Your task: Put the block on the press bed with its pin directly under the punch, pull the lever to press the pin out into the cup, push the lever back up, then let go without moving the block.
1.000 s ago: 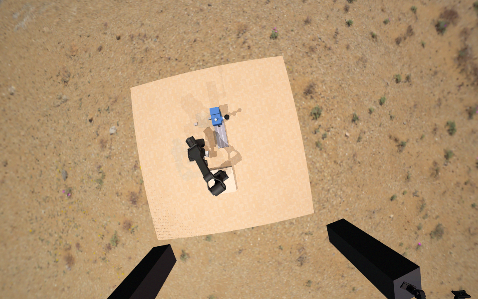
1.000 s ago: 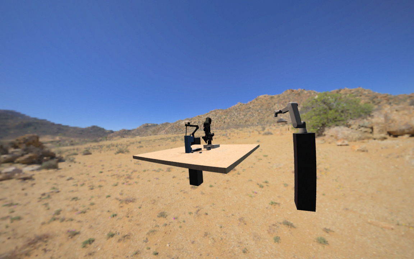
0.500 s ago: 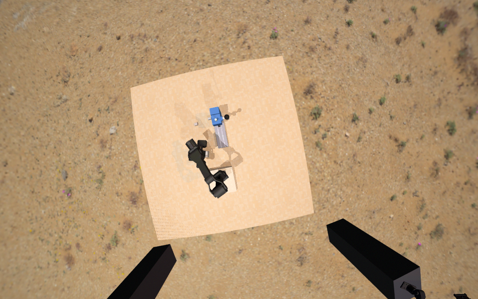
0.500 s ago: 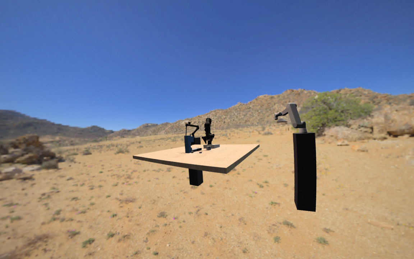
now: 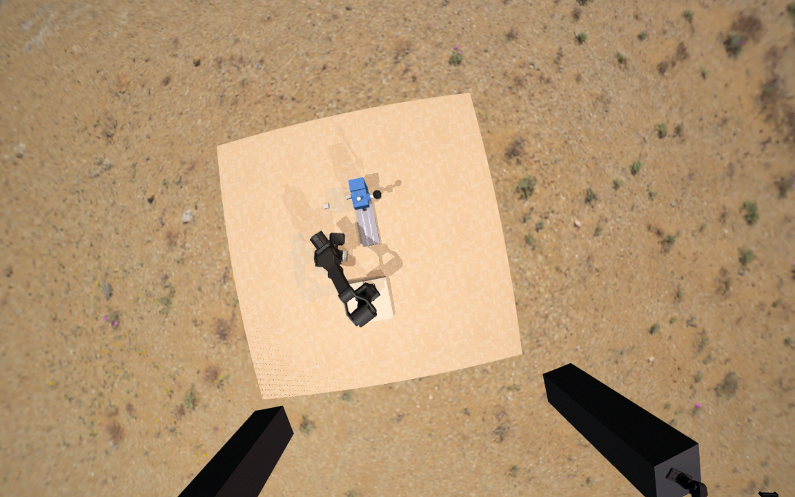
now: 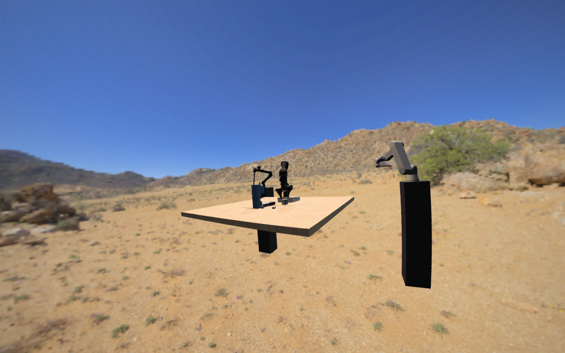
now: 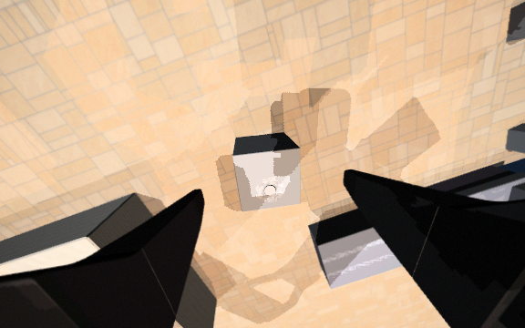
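Between the spread fingertips of the gripper [image 7: 273, 182], as the wrist view looks down, sits the block [image 5: 344, 255] [image 7: 267, 179]. No brand, label or writing is legible on any part. The block is a pale grey, box-shaped component with a dark side face; its light top carries a small circular outline, set off-centre. It rests on the table [image 5: 437, 247] [image 6: 311, 219], off the press bed [image 5: 368, 227] [image 7: 358, 260] and near its free end. The claw is released, with nothing gripped. Beyond the bed stands the blue press [image 5: 358, 192] [image 6: 256, 196], fitted with a black lever knob [image 5: 377, 194].
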You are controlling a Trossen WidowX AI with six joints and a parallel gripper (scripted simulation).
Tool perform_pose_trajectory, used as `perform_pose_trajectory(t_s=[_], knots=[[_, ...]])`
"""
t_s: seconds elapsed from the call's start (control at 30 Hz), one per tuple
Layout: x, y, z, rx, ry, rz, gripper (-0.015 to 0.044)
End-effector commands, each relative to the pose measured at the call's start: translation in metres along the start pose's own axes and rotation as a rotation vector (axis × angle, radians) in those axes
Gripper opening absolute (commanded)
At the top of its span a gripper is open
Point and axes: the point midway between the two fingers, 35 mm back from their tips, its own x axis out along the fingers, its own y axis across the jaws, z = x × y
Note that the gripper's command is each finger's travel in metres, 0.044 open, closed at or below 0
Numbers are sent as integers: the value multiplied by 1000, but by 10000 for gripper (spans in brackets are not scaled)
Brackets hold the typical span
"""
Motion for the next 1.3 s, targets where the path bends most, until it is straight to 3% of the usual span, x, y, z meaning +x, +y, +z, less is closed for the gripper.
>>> perform_pose_trajectory(t_s=[0.0,0.93,1.27], knots=[[10,1,-2,6,13,7,440],[52,3,-5,6,13,7,440],[52,3,-5,6,13,7,177]])
